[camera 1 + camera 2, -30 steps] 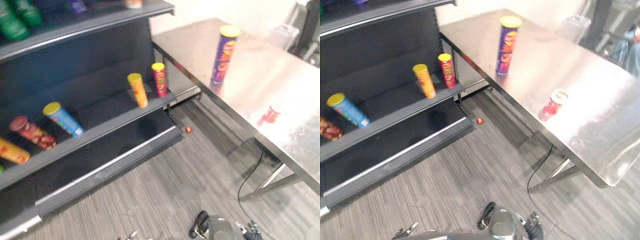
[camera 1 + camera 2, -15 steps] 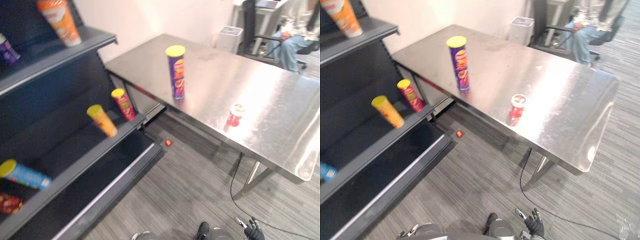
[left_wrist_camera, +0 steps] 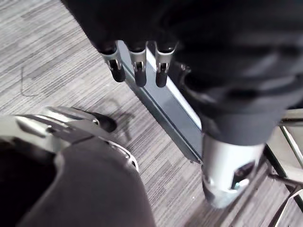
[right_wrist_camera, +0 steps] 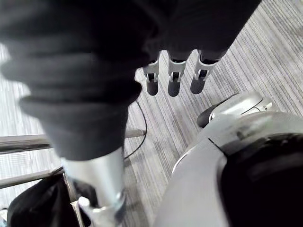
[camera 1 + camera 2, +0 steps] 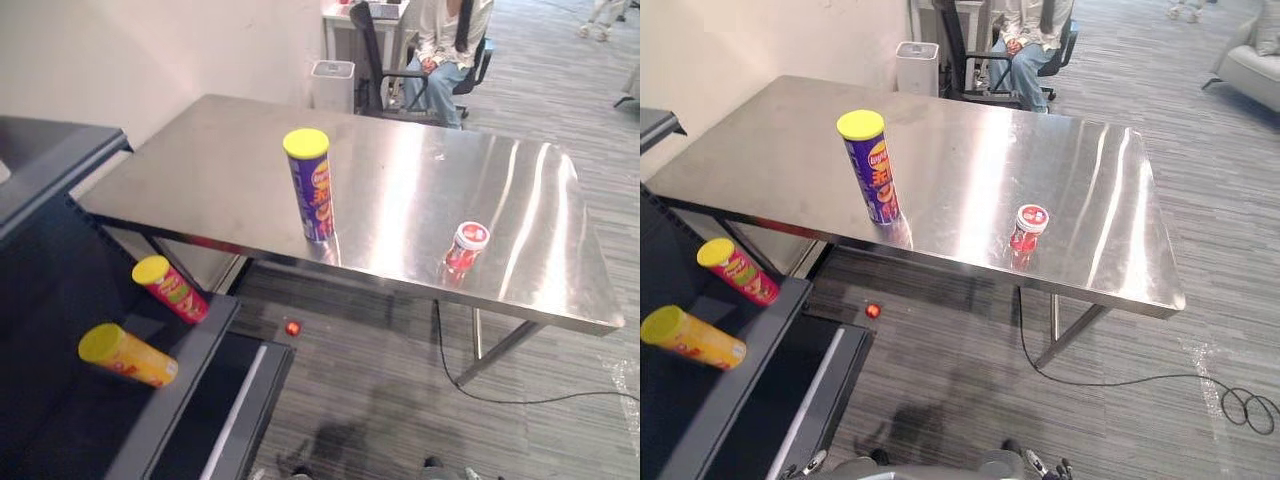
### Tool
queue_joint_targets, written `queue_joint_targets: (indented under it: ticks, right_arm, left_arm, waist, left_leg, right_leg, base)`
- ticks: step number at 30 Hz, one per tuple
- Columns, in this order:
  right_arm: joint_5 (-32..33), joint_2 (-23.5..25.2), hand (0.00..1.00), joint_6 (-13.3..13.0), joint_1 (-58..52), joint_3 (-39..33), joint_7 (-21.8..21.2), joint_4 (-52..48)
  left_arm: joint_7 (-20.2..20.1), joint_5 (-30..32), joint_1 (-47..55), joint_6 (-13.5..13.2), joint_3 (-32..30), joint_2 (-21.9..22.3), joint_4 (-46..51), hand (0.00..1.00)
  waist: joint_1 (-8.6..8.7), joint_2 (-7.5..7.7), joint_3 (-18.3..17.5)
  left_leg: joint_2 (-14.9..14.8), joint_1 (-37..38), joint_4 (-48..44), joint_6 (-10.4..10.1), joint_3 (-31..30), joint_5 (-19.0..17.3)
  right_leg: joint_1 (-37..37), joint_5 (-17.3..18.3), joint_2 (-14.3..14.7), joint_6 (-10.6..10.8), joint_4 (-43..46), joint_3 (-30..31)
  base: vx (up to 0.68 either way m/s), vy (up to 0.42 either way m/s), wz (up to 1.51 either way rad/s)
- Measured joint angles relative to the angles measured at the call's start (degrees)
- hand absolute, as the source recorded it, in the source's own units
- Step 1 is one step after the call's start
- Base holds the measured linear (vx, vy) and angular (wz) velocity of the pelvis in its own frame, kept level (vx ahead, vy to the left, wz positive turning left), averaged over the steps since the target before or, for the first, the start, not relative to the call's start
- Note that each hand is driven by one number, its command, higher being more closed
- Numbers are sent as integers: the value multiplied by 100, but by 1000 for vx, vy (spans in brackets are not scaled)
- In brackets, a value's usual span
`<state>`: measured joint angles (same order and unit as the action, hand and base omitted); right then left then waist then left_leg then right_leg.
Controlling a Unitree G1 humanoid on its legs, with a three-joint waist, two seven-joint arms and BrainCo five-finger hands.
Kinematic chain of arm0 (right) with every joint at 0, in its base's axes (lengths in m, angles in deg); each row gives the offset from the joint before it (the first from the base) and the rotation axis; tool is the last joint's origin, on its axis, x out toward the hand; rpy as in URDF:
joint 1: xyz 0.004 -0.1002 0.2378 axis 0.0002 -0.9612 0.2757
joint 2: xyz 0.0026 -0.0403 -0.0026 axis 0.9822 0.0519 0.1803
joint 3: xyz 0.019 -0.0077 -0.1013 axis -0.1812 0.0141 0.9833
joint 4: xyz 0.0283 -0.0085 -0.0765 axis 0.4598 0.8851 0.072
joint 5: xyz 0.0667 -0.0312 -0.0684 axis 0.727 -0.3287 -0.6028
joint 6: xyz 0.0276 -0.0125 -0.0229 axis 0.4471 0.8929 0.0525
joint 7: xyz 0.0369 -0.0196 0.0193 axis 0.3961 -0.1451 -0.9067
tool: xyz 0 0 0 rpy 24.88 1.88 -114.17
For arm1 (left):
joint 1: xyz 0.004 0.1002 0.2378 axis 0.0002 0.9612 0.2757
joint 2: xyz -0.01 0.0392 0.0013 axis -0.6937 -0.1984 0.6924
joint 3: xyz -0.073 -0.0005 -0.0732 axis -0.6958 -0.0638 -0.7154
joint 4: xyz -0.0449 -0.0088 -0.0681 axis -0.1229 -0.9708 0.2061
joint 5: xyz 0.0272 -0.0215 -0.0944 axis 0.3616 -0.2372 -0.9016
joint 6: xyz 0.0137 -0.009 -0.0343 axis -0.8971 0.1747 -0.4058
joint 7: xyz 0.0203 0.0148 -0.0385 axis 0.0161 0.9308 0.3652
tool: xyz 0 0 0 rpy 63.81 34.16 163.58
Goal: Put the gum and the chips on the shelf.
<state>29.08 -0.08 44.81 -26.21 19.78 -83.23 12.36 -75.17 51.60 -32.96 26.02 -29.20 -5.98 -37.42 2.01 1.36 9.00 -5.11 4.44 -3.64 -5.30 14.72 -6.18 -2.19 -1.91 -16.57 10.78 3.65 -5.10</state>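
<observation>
The left hand (image 5: 812, 462) and right hand (image 5: 1035, 463) show at the bottom edge. Well ahead of the right hand, a steel table (image 5: 970, 130) bears an upright purple chips can (image 5: 872, 168) and a red gum jar (image 5: 1027, 229). Ahead of the left hand, a red can (image 5: 737, 272) and an orange can (image 5: 695, 339) stand upright on the shelf (image 5: 760, 380).

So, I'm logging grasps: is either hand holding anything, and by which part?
Nothing is held. The left hand and right hand hang with fingers straight; the chips can and gum jar stand on the table.
</observation>
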Motion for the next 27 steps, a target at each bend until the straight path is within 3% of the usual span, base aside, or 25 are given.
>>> queue_joint_targets:
  ticks: [2,4,6,7,11,15,19,27]
  right_arm:
    - [-4,-3,0,-83,16,-6,83,-22]
    - [-23,-38,0,-93,162,-52,40,-26]
    - [-25,-41,0,-71,231,-52,24,-26]
    - [-24,-30,0,-39,221,-58,36,-19]
    - [6,-45,0,104,222,-167,171,3]
    - [207,-7,0,161,173,-223,634,24]
    - [217,9,0,160,168,-651,1063,-153]
    - [149,-292,0,0,311,-2001,1938,-2455]
  left_arm:
    - [1,-1,10,7,74,4,-5,0]
    - [-1,-16,20,17,71,38,-12,0]
    - [-4,-18,25,18,69,37,-20,0]
    - [-4,-12,29,17,69,36,-24,0]
    - [-4,-2,10,9,72,72,4,0]
    - [11,-2,-2,63,68,76,88,0]
    - [17,7,38,172,33,71,146,0]
    - [-4,333,305,415,-235,49,576,0]
  waist:
    - [60,-54,-8]
    - [64,-124,-25]
    - [36,-131,-11]
    - [39,-86,-31]
    - [77,-139,3]
    - [-55,-46,40]
    - [-64,-14,18]
    - [-83,65,-216]
  left_leg:
    - [-59,102,60,-1,205,-37]
    - [-221,213,112,-27,670,-67]
    - [-251,297,145,-27,974,-67]
    - [-217,381,161,-33,1085,-72]
    - [-221,521,192,-87,1156,-108]
    - [-229,801,530,-173,1238,-11]
    - [-218,882,795,-241,1282,75]
    - [-198,955,902,-229,1321,121]
  right_leg:
    - [48,-146,55,-168,-6,-267]
    - [269,-447,222,-384,-80,-966]
    - [304,-599,302,-429,-260,-1371]
    - [282,-599,310,-428,-375,-1348]
    - [183,-592,361,-423,-567,-1367]
    - [59,-488,461,-411,-666,-1387]
    - [51,-477,489,-375,-741,-1398]
    - [15,-598,532,-283,-868,-1322]
  base:
    - [98,109,-49]
    - [85,26,-97]
    - [17,-19,-105]
    - [-18,-44,-87]
    - [-38,-68,-32]
    - [-101,-73,-11]
    - [-65,-33,-4]
    - [50,9,-3]
